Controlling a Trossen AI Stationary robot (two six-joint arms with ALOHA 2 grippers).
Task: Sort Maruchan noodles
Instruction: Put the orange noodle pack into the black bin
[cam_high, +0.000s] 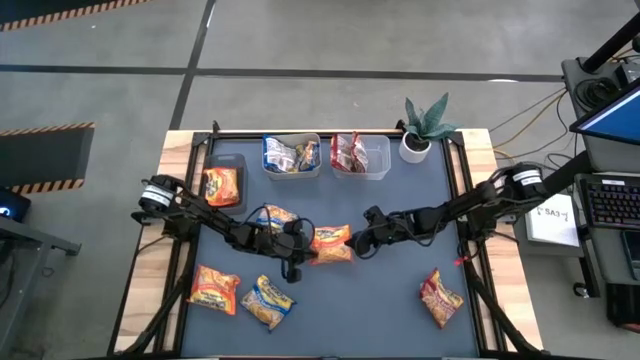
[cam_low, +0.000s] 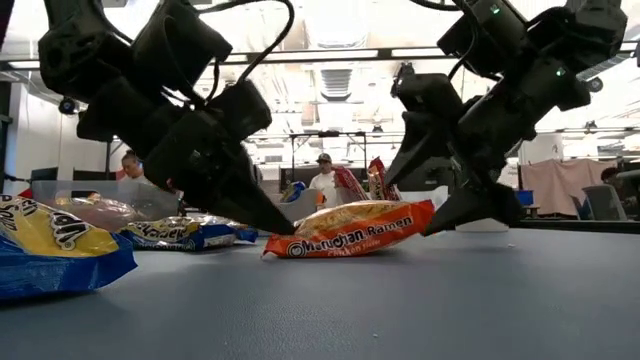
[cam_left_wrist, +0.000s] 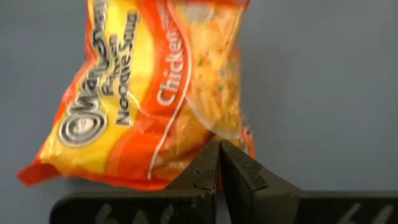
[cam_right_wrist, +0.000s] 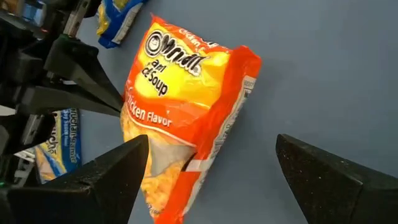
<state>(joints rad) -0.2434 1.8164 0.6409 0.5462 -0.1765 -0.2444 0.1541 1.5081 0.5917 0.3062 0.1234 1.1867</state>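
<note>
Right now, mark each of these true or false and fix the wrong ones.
1. The left gripper is shut on the edge of the orange chicken packet. True.
2. The right gripper is clamped shut on the same packet. False: its fingers are spread wide, either side of the packet's end.
3. The left tub holds red packets. False: it holds yellow-and-blue packets; the red ones stand in the right tub.
4. A red-orange packet lies alone near the table's right front corner. True.
5. The potted plant stands beside the right tub at the far edge. True.
6. The orange chicken packet is lifted clear of the table. False: in the low view it rests on the mat.
</note>
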